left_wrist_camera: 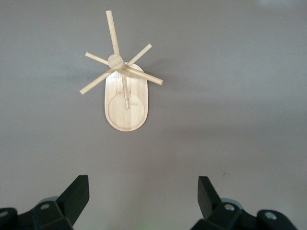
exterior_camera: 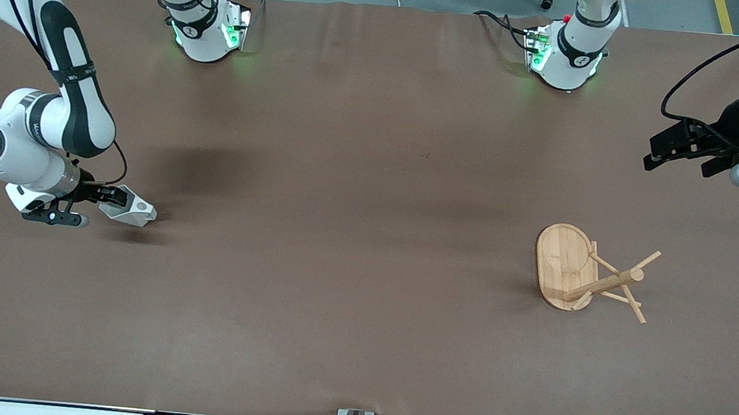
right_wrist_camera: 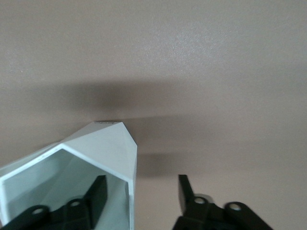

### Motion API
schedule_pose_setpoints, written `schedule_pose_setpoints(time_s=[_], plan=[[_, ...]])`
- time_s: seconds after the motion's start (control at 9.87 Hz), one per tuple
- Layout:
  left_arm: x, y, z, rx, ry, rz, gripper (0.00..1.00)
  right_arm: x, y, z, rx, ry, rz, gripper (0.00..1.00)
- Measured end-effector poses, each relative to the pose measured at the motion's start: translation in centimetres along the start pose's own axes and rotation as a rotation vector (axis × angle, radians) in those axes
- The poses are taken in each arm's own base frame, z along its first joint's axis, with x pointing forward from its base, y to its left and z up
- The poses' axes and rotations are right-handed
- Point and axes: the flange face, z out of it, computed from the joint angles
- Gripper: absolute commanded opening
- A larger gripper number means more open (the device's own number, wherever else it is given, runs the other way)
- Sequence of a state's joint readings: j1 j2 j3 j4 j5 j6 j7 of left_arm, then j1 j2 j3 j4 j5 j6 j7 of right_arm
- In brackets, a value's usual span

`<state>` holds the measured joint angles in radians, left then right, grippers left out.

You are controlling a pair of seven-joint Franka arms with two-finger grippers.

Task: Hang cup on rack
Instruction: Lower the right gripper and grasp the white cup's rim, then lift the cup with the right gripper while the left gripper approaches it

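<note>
In the front view the cup sits at mid-height on the frame's left, tipped on its side, its long axis running across the frame with the base pointing toward the middle of the table. The right gripper is closing on the cup's wall: in the right wrist view one finger sits inside the hollow cup, which holds nothing else.

The rack stands upright at lower right on its oval base, pegs fanning from the post. The left gripper hangs at the upper right edge, its fingers spread wide and holding nothing, with the rack in its view.
</note>
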<state>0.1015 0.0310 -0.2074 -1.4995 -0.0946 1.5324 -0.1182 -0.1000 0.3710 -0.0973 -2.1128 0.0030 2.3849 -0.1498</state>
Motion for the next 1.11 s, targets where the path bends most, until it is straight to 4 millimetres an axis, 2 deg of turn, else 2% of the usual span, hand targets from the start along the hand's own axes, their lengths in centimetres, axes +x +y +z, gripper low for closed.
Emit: schedule_pose_setpoints(time_s=[0.1, 0.2, 0.51, 0.71, 0.81, 0.91, 1.01, 1.11], plan=[[0.1, 0.0, 0.1, 0.000, -0.002, 0.000, 1.00, 0.0, -0.1, 0.2, 0.011, -0.002, 0.009, 0.12], [0.1, 0.0, -0.1, -0.001, 0.002, 0.000, 1.00, 0.0, -0.2, 0.2, 0.022, 0.000, 0.019, 0.02], [0.0, 0.3, -0.3, -0.002, 0.006, 0.009, 1.00, 0.4, -0.3, -0.5, 0.032, 0.012, 0.010, 0.00], [-0.3, 2.3, -0.3, -0.003, 0.006, 0.047, 1.00, 0.9, -0.3, -1.7, 0.044, -0.036, -0.031, 0.01], [-0.6, 3.7, -0.2, -0.004, 0.004, 0.071, 1.00, 1.8, -0.5, -4.2, 0.054, -0.069, -0.045, 0.01], [-0.9, 5.4, 0.0, -0.005, -0.002, 0.103, 1.00, 2.8, -0.8, -7.9, 0.065, -0.094, -0.055, 0.01], [-1.3, 7.6, 0.6, -0.007, -0.013, 0.145, 1.00, 3.4, -1.2, -11.5, 0.082, -0.100, -0.061, 0.02], [-1.5, 10.3, 1.7, -0.015, -0.022, 0.198, 1.00, 3.6, -1.9, -14.1, 0.115, -0.094, -0.060, 0.00]])
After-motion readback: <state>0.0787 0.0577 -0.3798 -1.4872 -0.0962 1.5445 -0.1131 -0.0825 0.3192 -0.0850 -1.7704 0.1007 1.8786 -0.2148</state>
